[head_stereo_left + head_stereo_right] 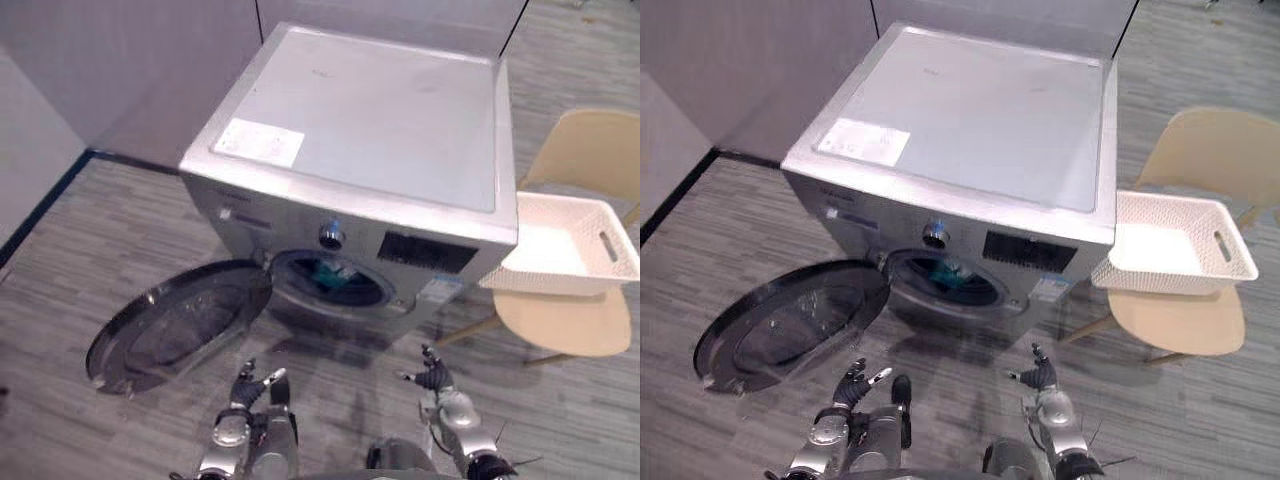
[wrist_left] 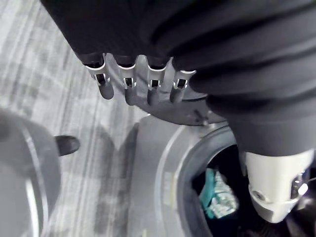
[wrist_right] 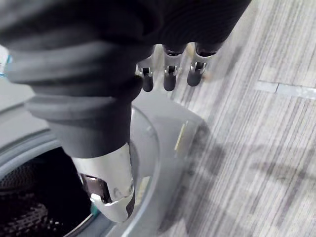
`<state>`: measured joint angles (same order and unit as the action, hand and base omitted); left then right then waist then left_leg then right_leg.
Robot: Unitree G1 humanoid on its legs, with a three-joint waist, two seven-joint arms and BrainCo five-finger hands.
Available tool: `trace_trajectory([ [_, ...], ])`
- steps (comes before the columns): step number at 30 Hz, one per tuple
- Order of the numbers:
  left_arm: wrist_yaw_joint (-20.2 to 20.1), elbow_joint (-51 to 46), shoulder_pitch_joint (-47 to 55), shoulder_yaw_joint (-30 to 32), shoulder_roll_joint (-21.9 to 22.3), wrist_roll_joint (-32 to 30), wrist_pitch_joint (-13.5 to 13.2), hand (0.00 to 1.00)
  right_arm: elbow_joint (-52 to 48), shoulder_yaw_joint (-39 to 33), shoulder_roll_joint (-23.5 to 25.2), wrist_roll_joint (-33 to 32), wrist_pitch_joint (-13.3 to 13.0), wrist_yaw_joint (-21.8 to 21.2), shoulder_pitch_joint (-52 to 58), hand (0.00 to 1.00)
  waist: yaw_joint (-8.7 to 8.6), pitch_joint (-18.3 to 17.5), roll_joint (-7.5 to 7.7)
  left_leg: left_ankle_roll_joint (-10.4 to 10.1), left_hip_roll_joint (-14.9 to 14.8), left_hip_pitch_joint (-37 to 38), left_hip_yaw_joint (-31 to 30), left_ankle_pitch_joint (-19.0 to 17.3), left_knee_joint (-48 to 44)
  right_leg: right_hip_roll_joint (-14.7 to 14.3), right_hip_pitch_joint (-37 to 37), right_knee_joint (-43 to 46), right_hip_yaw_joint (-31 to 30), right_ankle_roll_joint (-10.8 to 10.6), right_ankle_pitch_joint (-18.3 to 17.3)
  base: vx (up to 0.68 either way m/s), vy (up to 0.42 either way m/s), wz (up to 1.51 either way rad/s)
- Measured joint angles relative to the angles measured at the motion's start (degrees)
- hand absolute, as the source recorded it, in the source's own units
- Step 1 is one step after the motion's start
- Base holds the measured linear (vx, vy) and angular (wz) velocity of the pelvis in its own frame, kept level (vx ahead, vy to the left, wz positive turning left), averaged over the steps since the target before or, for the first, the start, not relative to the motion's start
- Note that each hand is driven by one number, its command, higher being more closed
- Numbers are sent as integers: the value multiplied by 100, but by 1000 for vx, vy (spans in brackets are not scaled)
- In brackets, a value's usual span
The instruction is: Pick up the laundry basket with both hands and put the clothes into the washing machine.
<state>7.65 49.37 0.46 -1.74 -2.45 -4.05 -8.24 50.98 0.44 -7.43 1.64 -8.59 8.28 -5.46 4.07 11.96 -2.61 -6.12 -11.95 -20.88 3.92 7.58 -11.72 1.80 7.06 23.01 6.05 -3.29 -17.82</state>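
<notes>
The silver washing machine [image 1: 380, 130] stands ahead with its round door [image 1: 180, 325] swung wide to the left. Teal clothes [image 2: 217, 195] lie inside the drum [image 1: 330, 280]. A white laundry basket [image 1: 565, 245] rests empty on a beige chair [image 1: 590, 150] to the machine's right. My left hand [image 1: 255, 385] hovers low in front of the door, open and holding nothing, with its fingers [image 2: 129, 89] relaxed. My right hand [image 1: 432, 375] hangs low before the machine's right front corner, also open and empty, fingers [image 3: 170, 76] loosely extended.
The open door takes up floor space at the front left. Grey walls run behind and left of the machine. Grey plank floor [image 1: 330, 395] lies between my hands and the machine.
</notes>
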Motion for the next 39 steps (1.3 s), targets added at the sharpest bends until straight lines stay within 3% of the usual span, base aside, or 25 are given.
trace_trajectory([
  [1, -3, 1, 98, -80, 51, 1, 3, 0, 77, -6, -20, -1, 21, 56, 39, 0, -8, -6, -121, -181, -120, 136, -90, 40, 346, -105, -30, -122, 94, 120, 164, -393, -96, 23],
  [3, -15, 12, 140, -109, 42, -6, 12, 0, 72, -120, -1, -1, 15, 63, 240, 0, -54, 1, -1, -400, -29, 337, -86, -257, 796, -10, -61, -283, 225, 212, 302, -342, -68, 42],
  [4, -17, -29, 119, -109, 0, -10, 6, 0, 89, -293, 36, 0, 16, 87, 408, 0, -84, -12, 239, -331, 242, 290, -111, -259, 515, 257, 119, -339, 263, 326, 371, -339, -34, 47],
  [6, -15, -46, 113, -111, -26, -11, 3, 0, 119, -412, -43, 0, 21, 121, 486, 0, -192, -29, 324, -142, 551, 150, -119, -435, -262, 489, 255, -474, 311, 293, 473, -208, 36, 13],
  [7, -9, -43, 149, -152, -28, -13, 3, 0, 134, -413, -124, 2, 25, 134, 592, 0, -193, -37, 264, 70, 595, 273, -58, -738, -968, 551, 359, -640, 293, 251, 790, -145, 129, -15],
  [9, -13, -37, 159, -294, -49, -18, 7, 0, 227, -412, -120, 2, 34, 134, 711, 0, -209, -67, 159, 163, 515, 575, 5, -1400, -1216, 549, 405, -662, 302, 158, 900, -116, 163, -9],
  [10, -7, -40, 152, -390, -45, -57, 6, 0, 271, -454, -81, 8, 44, 128, 824, 0, -259, -125, 56, 150, 472, 877, 95, -1625, -910, 546, 375, -698, 345, 49, 965, -65, 167, 18],
  [11, -4, -36, 112, -486, -92, -74, 11, 0, 291, -531, 11, 13, 46, 90, 878, 0, -349, -156, 44, 251, 541, 1083, 96, -1610, -399, 571, 253, -894, 408, -76, 1094, -64, 168, 26],
  [13, 7, -154, 28, -633, -184, -122, 21, 0, 282, -537, 204, 12, 50, 28, 1015, 0, -363, -321, 230, 316, 757, 1193, 83, -1296, 102, 680, 158, -1303, 485, -220, 1388, -42, 137, 25],
  [15, 30, -534, -62, -803, -238, -125, 22, 0, 271, -540, 266, 3, 45, 27, 1092, 0, -415, -362, 276, 410, 964, 1378, -18, -1013, 587, 823, -44, -1676, 599, -316, 1603, -10, 165, 39],
  [19, 158, -1445, -271, -926, -315, -162, 10, 0, 265, -540, 282, 2, 26, 14, 1072, 0, -477, -489, 224, 505, 1175, 1668, -84, -618, 1330, 940, -213, -2079, 710, -389, 1835, -9, 109, 17],
  [23, 300, -2114, -656, -677, -498, -162, -107, 0, 195, -538, 281, 3, 26, 13, 1180, 0, -524, -525, 258, 510, 1188, 1856, -69, -596, 1469, 917, -422, -2279, 725, -399, 1909, 11, 10, -3],
  [25, 627, -2236, -1073, -133, -756, 16, -227, 0, 112, -536, 253, 14, 11, 12, 1195, 0, -632, -538, 280, 506, 1191, 1903, -57, -590, 1513, 869, -494, -2416, 719, -399, 1975, 26, -9, -10],
  [28, 1003, -2230, -1490, 432, -1156, 190, -235, 0, 11, -536, 233, 26, 9, 3, 1247, 0, -648, -550, 298, 493, 1155, 1945, 23, -580, 1557, 810, -498, -2518, 635, -369, 2040, 38, -20, -20],
  [31, 1384, -1877, -2297, 791, -1985, 191, -230, 0, -68, -536, 162, 85, 8, -90, 1247, 0, -650, -515, 369, 489, 1088, 1903, 92, -582, 1577, 725, -473, -2632, 616, -317, 2085, 42, -38, -10],
  [33, 1423, -1489, -2652, 923, -2378, 165, -225, 0, -97, -536, 120, 121, -5, -93, 1175, 0, -646, -481, 433, 489, 1055, 1815, 136, -582, 1570, 690, -349, -2633, 560, -285, 2110, 0, -35, -20],
  [36, 1486, -590, -3396, 947, -3383, 101, -157, 0, -267, -502, 33, 120, -23, -101, 943, 0, -621, -294, 656, 487, 993, 1319, 309, -584, 1378, 638, 162, -2636, 308, -224, 2283, -44, -17, -33],
  [37, 1469, -106, -3782, 945, -3759, 50, -57, 0, -347, -502, 11, 114, -50, -101, 853, 0, -634, -102, 795, 486, 979, 1153, 362, -586, 1240, 630, 289, -2646, 234, -200, 2363, -60, -6, -21],
  [39, 1430, 323, -4182, 944, -4041, -20, 50, 0, -434, -492, 10, 88, -97, -108, 812, 0, -628, 97, 935, 480, 931, 947, 412, -638, 1024, 615, 405, -2689, 152, -163, 2498, -92, -4, -19],
])
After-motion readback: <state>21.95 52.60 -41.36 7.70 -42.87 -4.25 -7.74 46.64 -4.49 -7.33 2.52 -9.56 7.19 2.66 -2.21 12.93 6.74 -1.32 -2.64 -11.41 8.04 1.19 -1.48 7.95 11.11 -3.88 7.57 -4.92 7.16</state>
